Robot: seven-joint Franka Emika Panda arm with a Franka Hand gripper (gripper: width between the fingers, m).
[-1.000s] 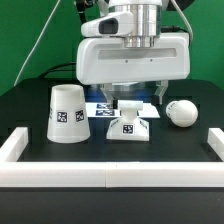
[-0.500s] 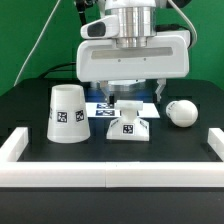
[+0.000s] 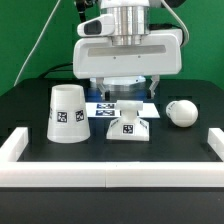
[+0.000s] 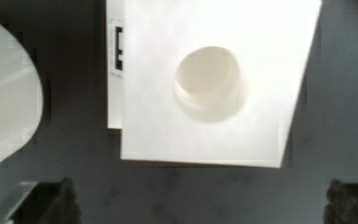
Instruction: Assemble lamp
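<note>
The small stepped lamp base [image 3: 128,125] stands on the black table at the middle, with a square tag on its front. In the wrist view the base [image 4: 211,85] shows its round socket from above. My gripper [image 3: 127,92] hangs above the base, a little in front of it, open and empty. In the wrist view the gripper [image 4: 201,205] has its fingertips [image 4: 48,203] far apart, with bare table between them. The tapered shade [image 3: 67,113] stands on the exterior view's left; its edge shows in the wrist view [image 4: 2,90]. The round bulb [image 3: 182,112] lies on the exterior view's right.
The marker board [image 3: 103,105] lies flat behind the base. A low white rail [image 3: 110,170] runs along the table's front, with short side pieces at the exterior view's left [image 3: 15,145] and right [image 3: 212,140]. A green wall stands behind.
My gripper has moved a little at the same height above the base. The base, shade and bulb have not moved.
</note>
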